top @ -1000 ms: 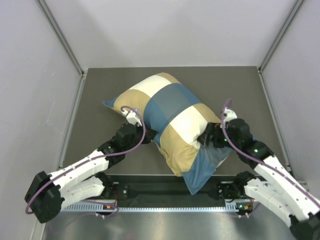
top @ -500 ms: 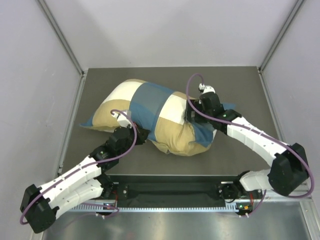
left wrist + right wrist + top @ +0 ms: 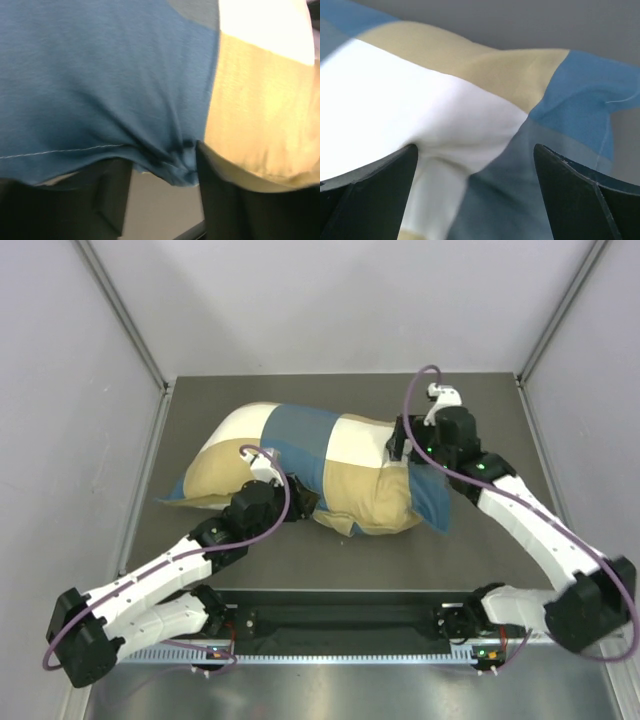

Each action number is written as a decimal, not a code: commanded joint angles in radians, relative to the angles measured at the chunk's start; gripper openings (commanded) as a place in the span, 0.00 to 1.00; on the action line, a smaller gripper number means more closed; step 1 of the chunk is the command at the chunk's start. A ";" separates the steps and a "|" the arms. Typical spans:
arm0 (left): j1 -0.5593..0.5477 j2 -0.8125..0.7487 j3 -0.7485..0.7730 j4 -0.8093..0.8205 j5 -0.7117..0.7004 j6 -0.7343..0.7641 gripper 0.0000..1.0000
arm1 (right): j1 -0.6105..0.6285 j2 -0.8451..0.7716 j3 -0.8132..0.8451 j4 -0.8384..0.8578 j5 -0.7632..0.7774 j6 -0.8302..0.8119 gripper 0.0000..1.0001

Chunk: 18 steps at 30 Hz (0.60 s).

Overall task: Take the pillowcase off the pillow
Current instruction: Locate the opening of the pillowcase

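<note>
The checked pillowcase (image 3: 320,465) in blue, tan and cream lies lengthwise across the middle of the table, plump and full. The pillow is hidden inside it. My left gripper (image 3: 303,502) is at its near edge. In the left wrist view the jaws stand apart, and a bunched fold of blue pillowcase (image 3: 165,155) hangs loose between the left gripper's (image 3: 162,172) fingers. My right gripper (image 3: 400,447) is over the right end. It (image 3: 475,150) stands wide open above cream and blue pillowcase (image 3: 470,100), gripping nothing.
The dark grey table top (image 3: 480,540) is bounded by pale walls on the left, right and back. A metal rail (image 3: 340,625) with both arm bases runs along the near edge. A flat blue flap of fabric (image 3: 435,502) lies at the right end.
The stuffed pillowcase has swung from a diagonal to lie across the table. My right arm has reached out to its far right end. My left gripper's jaws have opened.
</note>
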 commanded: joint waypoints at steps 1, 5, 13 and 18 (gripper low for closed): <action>-0.019 0.008 0.064 -0.034 0.039 0.033 0.61 | 0.013 -0.210 0.044 -0.026 0.010 0.006 1.00; -0.019 0.006 0.035 -0.034 0.044 0.016 0.68 | 0.064 -0.373 -0.022 -0.164 0.043 0.072 1.00; -0.020 -0.009 -0.012 -0.023 0.035 -0.002 0.62 | 0.280 -0.557 -0.184 -0.361 0.191 0.275 1.00; -0.020 -0.014 -0.028 -0.014 0.036 -0.009 0.45 | 0.352 -0.545 -0.240 -0.404 0.258 0.323 1.00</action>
